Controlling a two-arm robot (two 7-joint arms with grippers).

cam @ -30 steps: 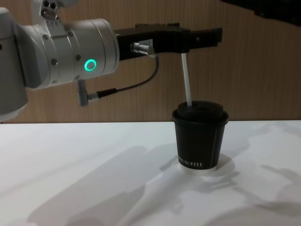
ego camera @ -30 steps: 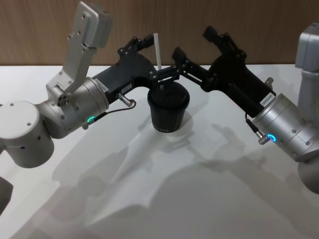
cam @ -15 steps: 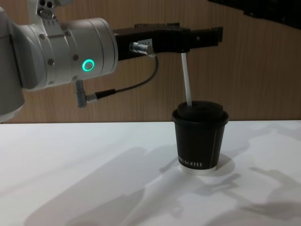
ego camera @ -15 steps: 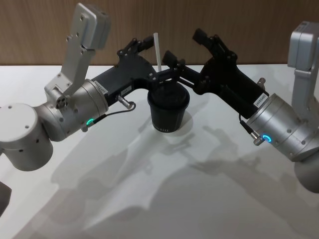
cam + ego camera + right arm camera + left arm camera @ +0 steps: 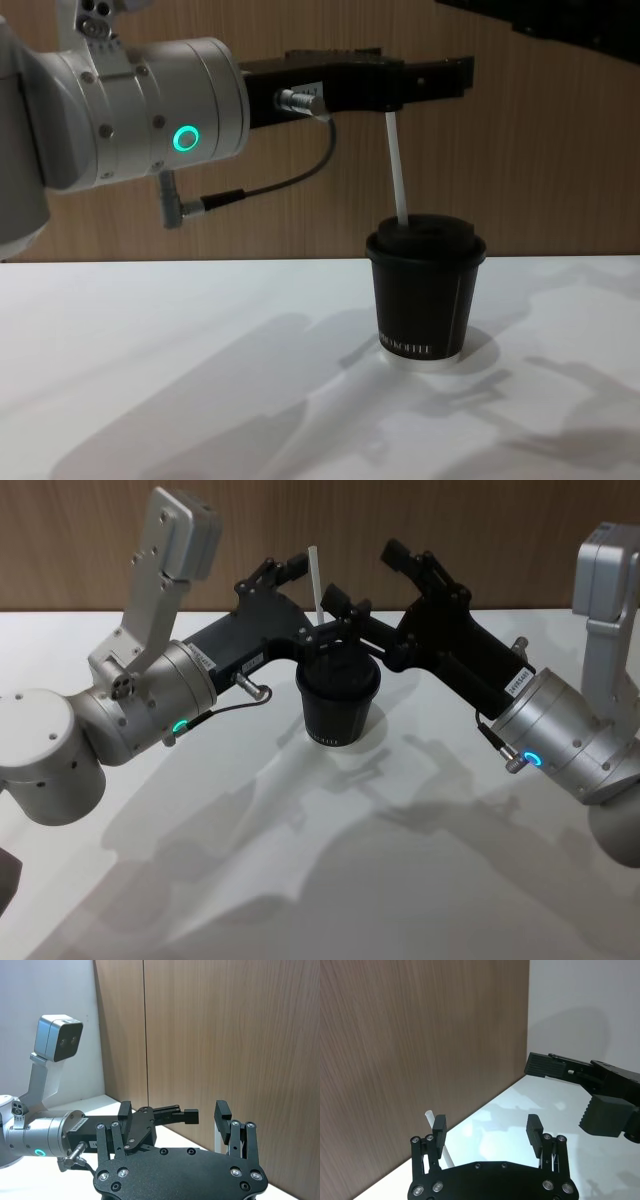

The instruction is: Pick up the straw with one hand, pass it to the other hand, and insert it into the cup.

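The black cup (image 5: 338,705) stands on the white table, and the white straw (image 5: 314,580) rises from its lid, leaning slightly. In the chest view the straw (image 5: 398,170) runs from the lid of the cup (image 5: 425,295) up to my left gripper (image 5: 440,78). My left gripper (image 5: 322,592) is open around the straw's top. In the left wrist view the straw (image 5: 429,1118) lies beside one finger of that gripper (image 5: 487,1132). My right gripper (image 5: 358,572) is open and reaches in from the right, close to the straw. Its fingers stand wide apart in the right wrist view (image 5: 174,1112).
The white table (image 5: 350,860) has free room in front of the cup and on both sides. A wooden wall (image 5: 480,520) runs close behind the cup and the grippers. Both arms meet over the cup.
My right arm has moved left, bringing its open gripper closer to the straw and the left gripper. The left arm, straw and cup have stayed put.
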